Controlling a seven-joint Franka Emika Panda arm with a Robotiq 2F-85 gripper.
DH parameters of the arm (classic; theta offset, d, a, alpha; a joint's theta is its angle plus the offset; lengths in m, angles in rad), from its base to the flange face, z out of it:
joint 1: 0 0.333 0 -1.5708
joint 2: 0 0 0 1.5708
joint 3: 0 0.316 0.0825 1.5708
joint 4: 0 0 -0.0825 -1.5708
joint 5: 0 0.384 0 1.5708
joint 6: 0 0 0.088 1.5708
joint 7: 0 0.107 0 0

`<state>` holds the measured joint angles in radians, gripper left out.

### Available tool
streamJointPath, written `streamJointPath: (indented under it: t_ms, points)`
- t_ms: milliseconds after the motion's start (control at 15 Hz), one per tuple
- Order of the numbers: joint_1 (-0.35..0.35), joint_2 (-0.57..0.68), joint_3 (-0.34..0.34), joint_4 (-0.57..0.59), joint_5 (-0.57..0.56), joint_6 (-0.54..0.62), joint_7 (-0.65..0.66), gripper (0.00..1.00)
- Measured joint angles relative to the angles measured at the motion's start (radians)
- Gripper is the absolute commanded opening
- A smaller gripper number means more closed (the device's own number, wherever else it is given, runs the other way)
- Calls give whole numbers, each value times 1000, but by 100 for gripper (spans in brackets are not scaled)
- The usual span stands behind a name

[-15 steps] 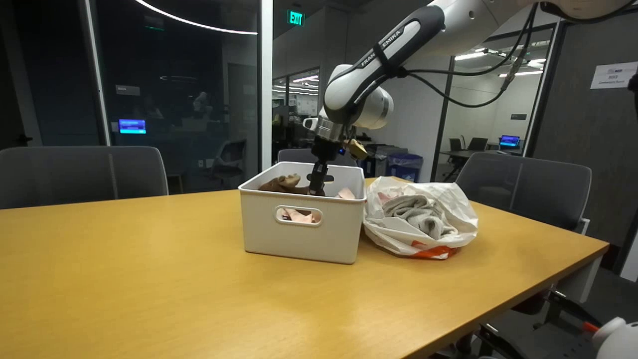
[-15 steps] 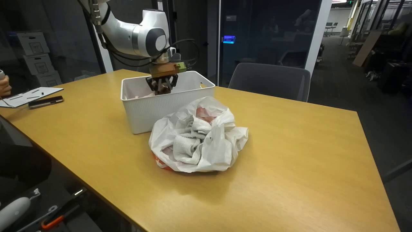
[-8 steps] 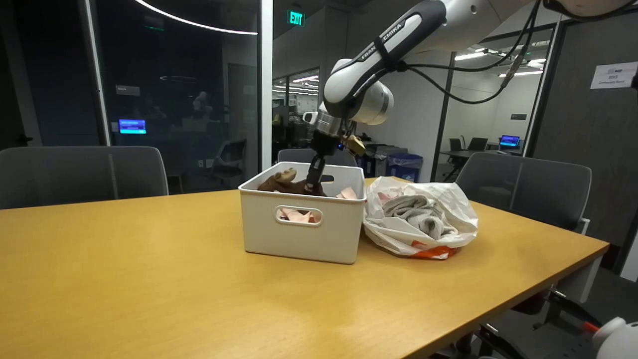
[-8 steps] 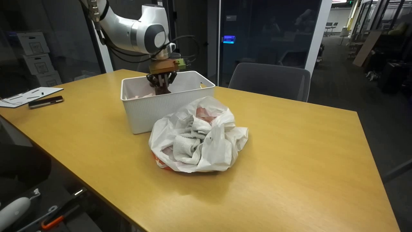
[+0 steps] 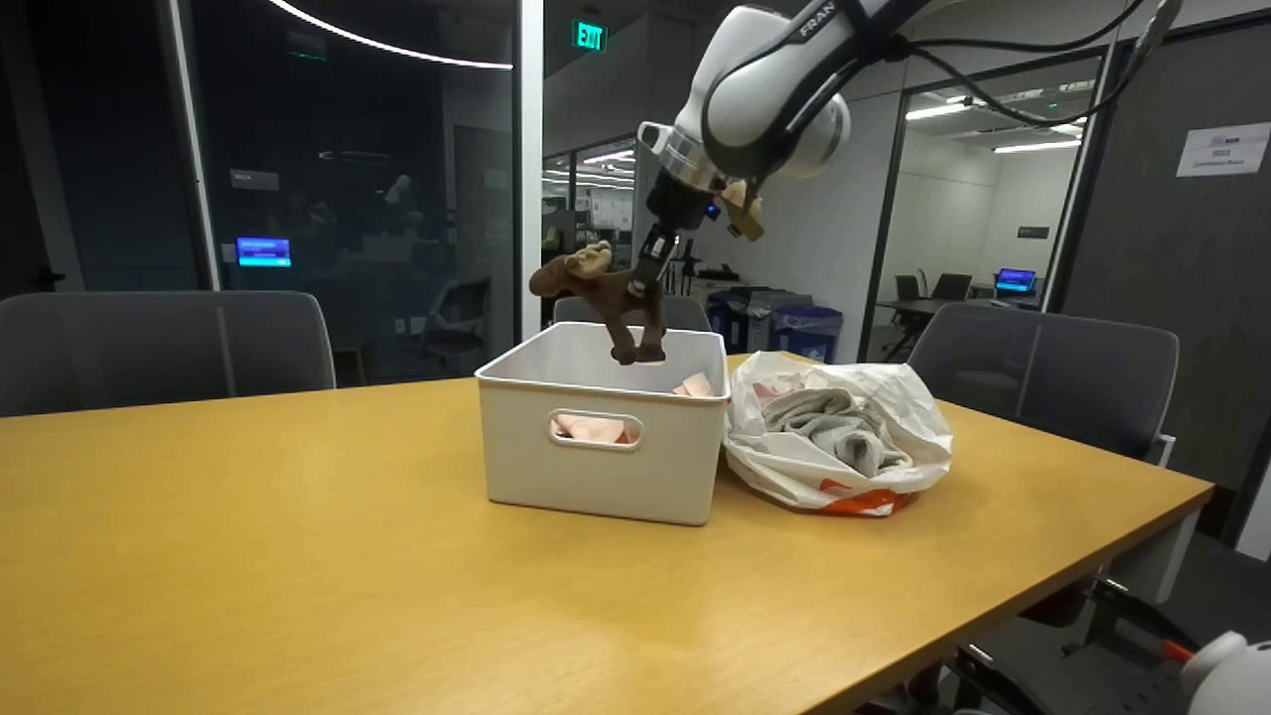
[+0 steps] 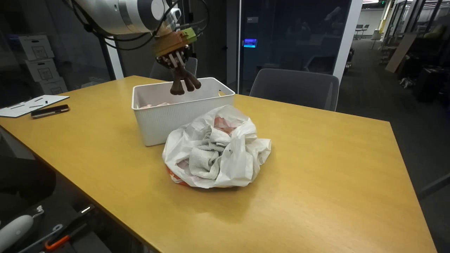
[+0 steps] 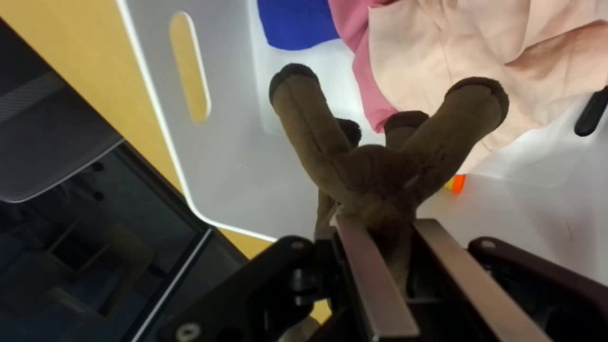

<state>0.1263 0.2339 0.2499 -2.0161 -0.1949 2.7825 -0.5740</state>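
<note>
My gripper (image 5: 648,270) is shut on a brown plush moose (image 5: 608,294) with tan antlers. It grips the toy by its back, and the legs hang down. The toy is above the white bin (image 5: 606,487), its feet near rim height. In an exterior view the gripper (image 6: 177,64) and the dangling legs (image 6: 182,80) show over the bin (image 6: 158,123). In the wrist view the fingers (image 7: 380,221) pinch the moose (image 7: 380,173), with its legs spread out below. Inside the bin lie peach cloth (image 7: 437,61), pink cloth (image 7: 368,97) and a blue item (image 7: 299,23).
A white plastic bag (image 6: 242,165) holding a grey towel (image 6: 204,161) stands against the bin. The wrist view also shows a small orange-yellow piece (image 7: 457,184) and a black item (image 7: 591,111). Paper (image 6: 30,105) and a dark object (image 6: 50,111) lie on the table (image 6: 316,182). Chairs surround it.
The gripper was down inside the bin and its fingers have closed on the moose. It has risen, lifting the moose up out of the bin. The bin and bag have not moved.
</note>
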Motion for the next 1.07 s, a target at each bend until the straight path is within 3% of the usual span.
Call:
streamJointPath:
  t_ms: [333,600,800,1067]
  points:
    - [30,-280,-121,-250,-394,52,386,17]
    - [-42,-505,-118,-421,-667,6,698,17]
    - [-64,-634,-112,-550,-699,-84,808,17]
    - [-65,-655,-154,-670,-579,-120,777,17]
